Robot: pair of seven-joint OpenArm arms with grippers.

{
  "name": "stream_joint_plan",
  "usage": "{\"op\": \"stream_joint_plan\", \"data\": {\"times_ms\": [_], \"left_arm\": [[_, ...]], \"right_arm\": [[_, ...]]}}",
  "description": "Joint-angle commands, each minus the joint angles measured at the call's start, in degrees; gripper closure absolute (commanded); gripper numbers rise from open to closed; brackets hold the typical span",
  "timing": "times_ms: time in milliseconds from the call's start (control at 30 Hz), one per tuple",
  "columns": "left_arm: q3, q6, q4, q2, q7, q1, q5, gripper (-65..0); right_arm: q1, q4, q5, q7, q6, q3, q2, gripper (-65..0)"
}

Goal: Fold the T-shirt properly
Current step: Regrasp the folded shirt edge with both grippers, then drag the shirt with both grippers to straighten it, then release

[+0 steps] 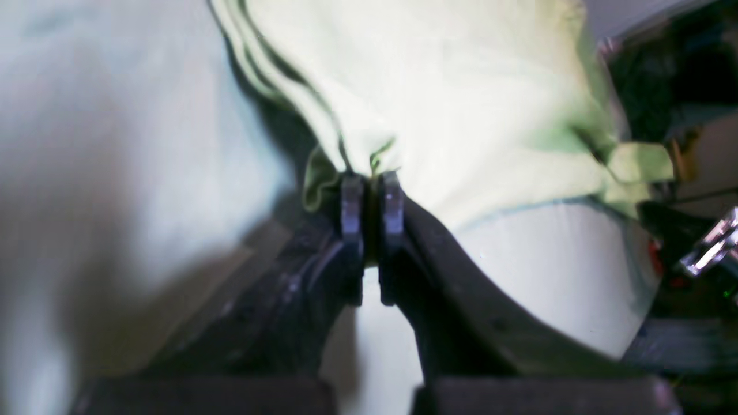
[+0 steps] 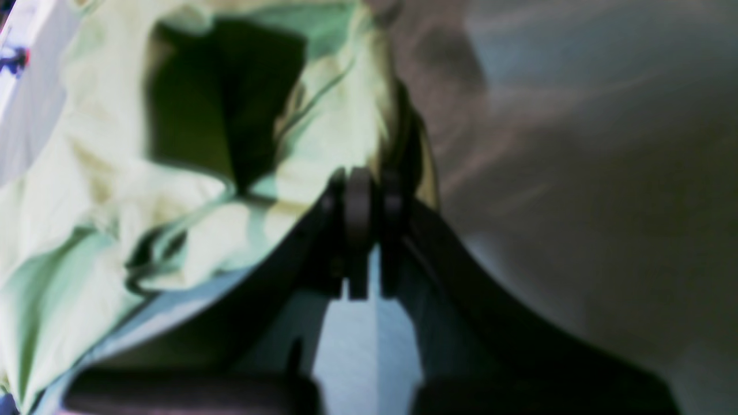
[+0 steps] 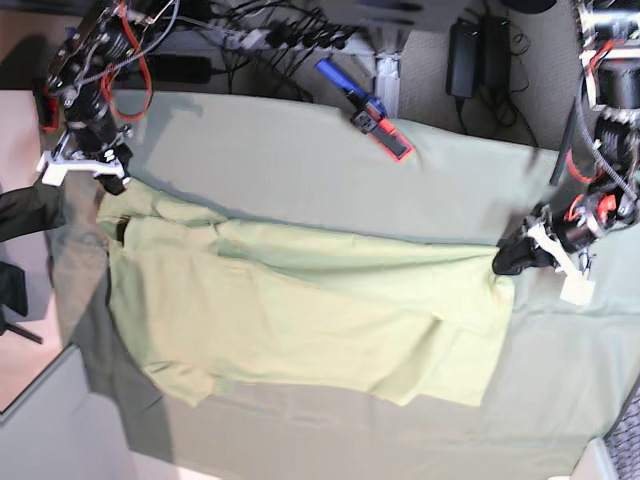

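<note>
Left gripper: jaws pinched shut on T-shirt edge, 3 o'clock side. Right gripper: likewise clamped on bunched cloth, approx 10 o'clock. Shirt spans tablecloth btwn them; soft, light, limp. Best gripped at hems/corners.

A dull grey-green tablecloth covers the table across most of the base view. Along the top edge lies floor cluttered with black cables and two power bricks — upper right. A blue-and-red tool rests at the cloth's upper edge. A dark garment sits at the left edge.
</note>
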Motion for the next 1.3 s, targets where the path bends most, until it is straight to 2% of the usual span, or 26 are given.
{"op": "stream_joint_plan", "data": {"times_ms": [0, 333, 533, 667, 800, 1033, 1067, 1100, 1167, 1200, 1233, 1267], "left_arm": [[-0.2, -0.78, 2.93, -1.25, -0.94, -0.02, -1.33, 0.0], [-5.44, -0.78, 12.35, -5.33, 0.59, 8.46, -4.35, 0.0], [-5.99, -0.78, 15.87, -5.53, 0.52, 14.36, -4.55, 0.0], [-8.76, -0.78, 17.49, -5.53, 0.33, 16.9, -4.55, 0.0], [-11.34, -0.78, 17.64, -5.53, -0.31, 18.29, -4.55, 0.0], [-11.37, -0.78, 17.64, -5.53, -0.33, 18.38, -4.52, 0.0], [-11.37, -0.78, 17.64, -5.55, -0.52, 18.4, -4.5, -8.5], [-11.37, -0.78, 17.64, -5.53, -0.52, 18.47, -4.5, -18.5], [-11.37, -0.78, 17.64, -5.55, -0.46, 19.28, -4.52, -36.3], [-11.37, -0.78, 17.64, -5.55, 0.04, 19.87, -4.57, -39.9], [-11.39, -0.78, 17.66, -5.55, 0.85, 20.39, -5.14, -40.2], [-11.63, -0.78, 17.7, -5.66, 1.64, 21.09, -5.99, -40.2]], "right_arm": [[-0.81, 2.1, 0.72, 0.9, 3.1, 0.28, 1.75, 0.0], [-9.7, 6.27, 1.11, 0.74, 3.1, 0.31, 6.32, 0.0], [-12.68, 6.27, 1.97, 0.55, 3.52, 0.35, 6.6, 0.0], [-14.29, 6.27, 1.92, 0.55, 3.56, 0.35, 6.6, 0.0], [-15.13, 6.27, 1.73, 0.55, 3.65, 0.76, 6.62, 0.0], [-15.21, 6.27, 0.74, 0.55, 3.67, 0.98, 6.6, 0.0], [-15.19, 6.27, 0.39, 0.55, 3.67, 0.98, 6.6, 0.0], [-15.21, 6.27, 0.33, 0.52, 3.67, 0.98, 6.6, -6.9], [-15.32, 6.27, -0.24, 0.28, 3.67, 0.98, 6.6, -26.1], [-15.54, 6.27, -0.9, 0.31, 3.67, 0.98, 6.6, -34.3], [-15.93, 6.27, -1.31, 0.31, 3.65, 0.98, 6.62, -39.3], [-16.22, 6.27, -1.4, -0.02, 3.65, 1.01, 6.78, -40.9]]}}
